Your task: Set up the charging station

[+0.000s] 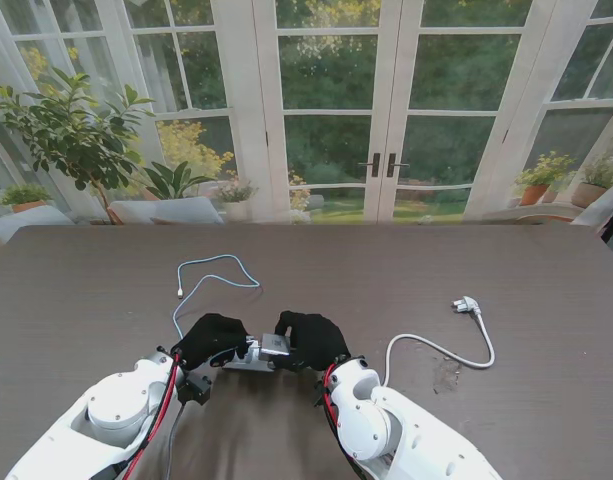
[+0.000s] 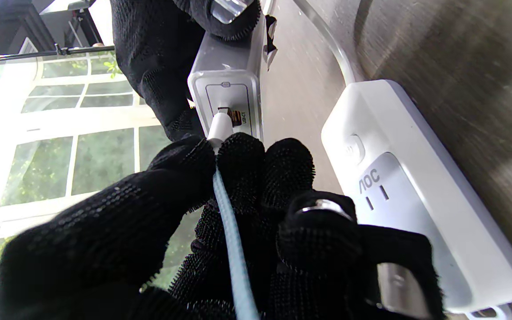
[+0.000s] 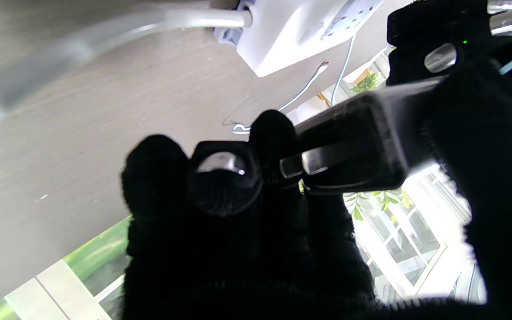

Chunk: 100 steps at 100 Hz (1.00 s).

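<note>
Stand view shows both black-gloved hands meeting at the near middle of the dark brown wooden worktop (image 1: 86,290), so here's what's going on. Left hand (image 1: 208,340) has its fingers (image 2: 242,160) pinched shut on the white plug of a light blue braided USB cable (image 2: 234,249), and that plug tip sits right at the port on the end face of a small white rectangular charger brick (image 2: 229,89). Can't tell if it's fully seated. Right hand (image 1: 311,340) has its fingers (image 3: 220,178) wrapped around the same brick from the other end, with the metal prongs poking out past the fingertips in the right wrist view.

Just beside the left fingers lies a white plastic AOC power strip (image 2: 416,195), flat on the worktop, switch and sockets showing. Its thick white cord (image 1: 441,350) curls off to the right side and ends in a white wall plug (image 1: 467,304), well apart from the hands. Loose end of the blue cable loops out beyond the fingertips, farther from me
</note>
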{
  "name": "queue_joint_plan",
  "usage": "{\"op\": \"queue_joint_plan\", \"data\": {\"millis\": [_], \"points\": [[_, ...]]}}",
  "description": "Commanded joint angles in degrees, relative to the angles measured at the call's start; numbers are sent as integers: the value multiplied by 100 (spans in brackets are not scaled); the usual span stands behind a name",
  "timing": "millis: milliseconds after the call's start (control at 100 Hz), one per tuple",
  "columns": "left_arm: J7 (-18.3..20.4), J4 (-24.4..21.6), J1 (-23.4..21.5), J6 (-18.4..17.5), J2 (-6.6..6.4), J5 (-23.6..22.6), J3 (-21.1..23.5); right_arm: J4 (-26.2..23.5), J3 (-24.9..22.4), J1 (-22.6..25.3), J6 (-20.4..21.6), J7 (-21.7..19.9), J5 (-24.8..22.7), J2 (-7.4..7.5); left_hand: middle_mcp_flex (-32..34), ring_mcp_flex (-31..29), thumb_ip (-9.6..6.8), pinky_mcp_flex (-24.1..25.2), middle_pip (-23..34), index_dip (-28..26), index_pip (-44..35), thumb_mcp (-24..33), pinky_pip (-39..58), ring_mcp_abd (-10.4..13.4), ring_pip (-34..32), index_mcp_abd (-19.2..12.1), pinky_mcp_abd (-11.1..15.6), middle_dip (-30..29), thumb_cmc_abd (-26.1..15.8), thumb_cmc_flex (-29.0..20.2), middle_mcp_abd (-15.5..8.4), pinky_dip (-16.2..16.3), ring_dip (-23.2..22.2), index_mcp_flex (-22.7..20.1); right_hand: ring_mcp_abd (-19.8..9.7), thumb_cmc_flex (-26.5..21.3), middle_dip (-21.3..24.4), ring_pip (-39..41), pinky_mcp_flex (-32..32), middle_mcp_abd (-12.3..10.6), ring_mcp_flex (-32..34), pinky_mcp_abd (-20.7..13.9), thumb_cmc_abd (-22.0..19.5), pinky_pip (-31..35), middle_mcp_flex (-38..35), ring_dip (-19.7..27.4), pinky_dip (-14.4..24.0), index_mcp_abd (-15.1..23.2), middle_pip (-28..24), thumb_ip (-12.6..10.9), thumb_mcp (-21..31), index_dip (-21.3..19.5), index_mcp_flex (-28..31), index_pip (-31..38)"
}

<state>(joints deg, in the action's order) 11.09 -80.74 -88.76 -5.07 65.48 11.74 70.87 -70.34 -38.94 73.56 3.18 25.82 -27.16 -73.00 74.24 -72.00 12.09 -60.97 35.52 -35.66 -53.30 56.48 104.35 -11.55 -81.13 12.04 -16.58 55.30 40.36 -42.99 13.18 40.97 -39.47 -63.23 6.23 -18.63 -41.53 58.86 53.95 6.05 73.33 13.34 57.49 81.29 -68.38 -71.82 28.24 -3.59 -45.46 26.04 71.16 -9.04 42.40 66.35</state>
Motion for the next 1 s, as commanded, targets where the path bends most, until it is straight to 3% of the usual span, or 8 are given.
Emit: {"op": "queue_joint_plan", "data": {"millis": [0, 550, 990], "points": [[118, -36, -2, -14, 73, -25, -46, -82, 71, -10, 29, -57, -1, -116, 455, -96, 63, -99, 199, 102, -110, 315, 1056, 318, -184, 470, 588, -106, 468, -385, 593, 148, 39, -315, -241, -914, -75, 187, 174, -261, 192, -382, -560, 64, -333, 3470, 47, 1396, -54, -445, 1177, -551, 1080, 945], [107, 77, 131, -101, 76, -113, -217, -72, 184, -98, -69, 16, 14, -192, 476, -95, 139, -101, 327, 325, -208, 366, 1020, 280, -194, 423, 644, -306, 750, -417, 600, 301, 55, -411, -292, -934, -111, 236, 228, -263, 195, -451, -520, 64, -388, 3430, 66, 1425, -3, -436, 1190, -561, 1132, 911], [9, 155, 196, -140, 85, -272, -290, -418, 116, 28, -265, -71, 52, -156, 476, -96, 174, -106, 375, 465, -273, 389, 977, 278, -171, 400, 719, -419, 819, -404, 594, 338, 84, -423, -370, -962, -153, 305, 334, -252, 201, -519, -506, 48, -428, 3383, 84, 1408, 21, -439, 1221, -591, 1170, 891]]}}
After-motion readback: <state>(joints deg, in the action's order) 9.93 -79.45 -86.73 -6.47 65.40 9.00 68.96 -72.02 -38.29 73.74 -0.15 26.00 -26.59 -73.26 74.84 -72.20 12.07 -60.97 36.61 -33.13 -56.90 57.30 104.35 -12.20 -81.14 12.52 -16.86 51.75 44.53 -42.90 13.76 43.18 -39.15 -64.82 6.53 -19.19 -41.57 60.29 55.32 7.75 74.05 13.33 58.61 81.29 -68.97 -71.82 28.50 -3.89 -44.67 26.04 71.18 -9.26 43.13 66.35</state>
